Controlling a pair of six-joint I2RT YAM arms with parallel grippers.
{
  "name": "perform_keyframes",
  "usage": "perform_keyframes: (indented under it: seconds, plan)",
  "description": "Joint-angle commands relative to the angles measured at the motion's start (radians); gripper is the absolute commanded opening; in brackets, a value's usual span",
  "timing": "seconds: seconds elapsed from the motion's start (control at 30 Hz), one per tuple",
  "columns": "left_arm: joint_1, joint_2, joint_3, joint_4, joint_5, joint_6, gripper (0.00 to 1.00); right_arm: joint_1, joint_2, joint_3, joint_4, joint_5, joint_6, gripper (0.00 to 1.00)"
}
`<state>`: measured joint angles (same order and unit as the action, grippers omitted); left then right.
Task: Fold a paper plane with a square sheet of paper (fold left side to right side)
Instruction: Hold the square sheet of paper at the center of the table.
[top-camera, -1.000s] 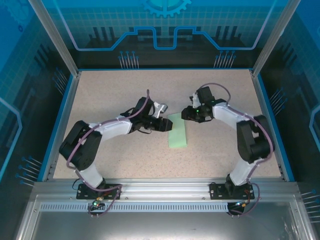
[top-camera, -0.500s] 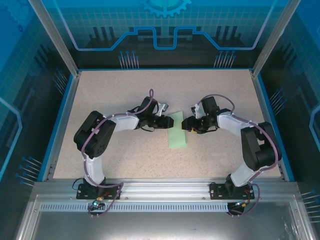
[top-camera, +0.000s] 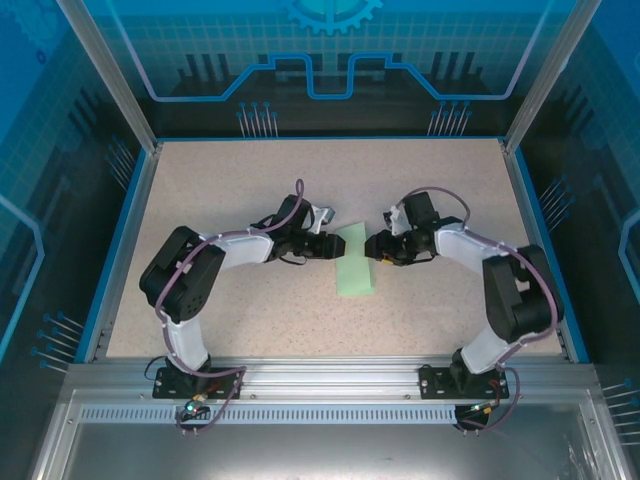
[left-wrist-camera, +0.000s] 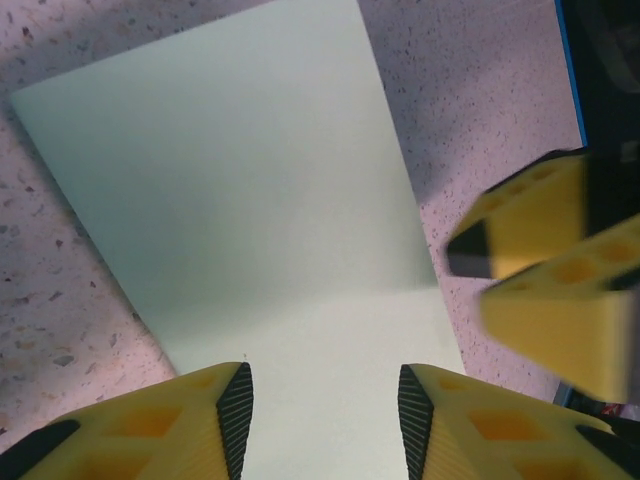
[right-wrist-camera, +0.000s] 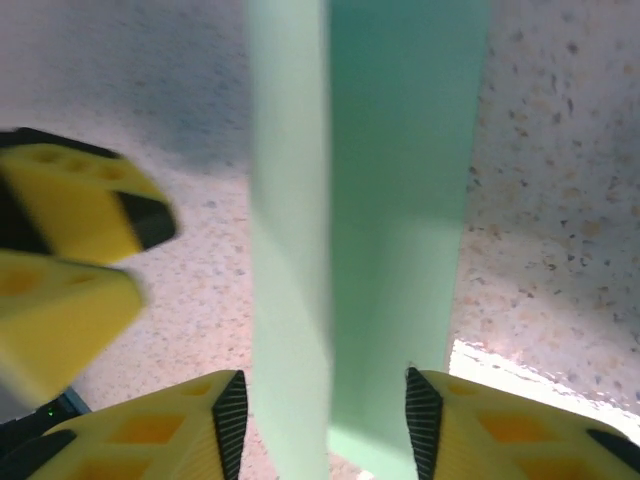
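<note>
Square sheet of paper (top-camera: 356, 263) lies as a narrow rect. at centre of the top view, flat on the speckled table (top-camera: 220, 190) (long axis up-down, slightly tilted). Left gripper (top-camera: 337, 245) is at the strip's upper-left edge, right gripper (top-camera: 371, 249) at its upper-right, tips facing across it. Left wrist view: pads (left-wrist-camera: 237, 415) apart w/ a moderate gap, paper flat between, nothing pinched. Right wrist view: jaws likewise part-open over the paper, w/ a paler band down its left side.
</note>
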<state>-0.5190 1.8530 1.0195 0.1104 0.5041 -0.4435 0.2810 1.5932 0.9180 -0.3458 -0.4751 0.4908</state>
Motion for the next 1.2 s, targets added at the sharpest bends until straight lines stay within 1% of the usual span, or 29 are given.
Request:
perform_keyframes:
  seconds: [0.0, 0.07, 0.2, 0.27, 0.37, 0.57, 0.73, 0.97, 1.17]
  plan:
    - [-0.007, 0.021, 0.031, 0.004, 0.046, -0.001, 0.45, 0.007, -0.061, 0.002, -0.04, -0.036, -0.021, 0.39]
    - [-0.014, 0.036, 0.042, -0.001, 0.051, -0.002, 0.45, 0.028, -0.045, -0.006, -0.037, -0.09, -0.01, 0.3]
    - [-0.021, 0.059, 0.058, -0.009, 0.044, -0.007, 0.44, 0.079, -0.015, -0.032, 0.014, -0.141, 0.022, 0.21]
    - [-0.021, 0.07, 0.071, -0.024, 0.04, -0.006, 0.43, 0.102, 0.0, -0.033, 0.028, -0.135, 0.028, 0.2]
    - [-0.022, 0.077, 0.08, -0.035, 0.034, -0.003, 0.43, 0.123, 0.041, -0.024, 0.0, -0.103, 0.012, 0.2]
    - [-0.021, 0.044, 0.061, -0.031, 0.034, 0.013, 0.43, 0.126, 0.129, 0.022, -0.082, 0.0, -0.015, 0.18]
    - [-0.022, 0.034, 0.051, -0.041, 0.044, 0.024, 0.43, 0.125, 0.159, 0.039, -0.109, 0.056, -0.026, 0.16]
    - [-0.028, 0.038, 0.03, -0.031, 0.063, 0.029, 0.43, 0.126, 0.18, 0.046, -0.13, 0.089, -0.041, 0.16]
    - [-0.052, 0.047, 0.038, -0.045, 0.08, 0.046, 0.43, 0.125, 0.201, 0.051, -0.152, 0.12, -0.048, 0.15]
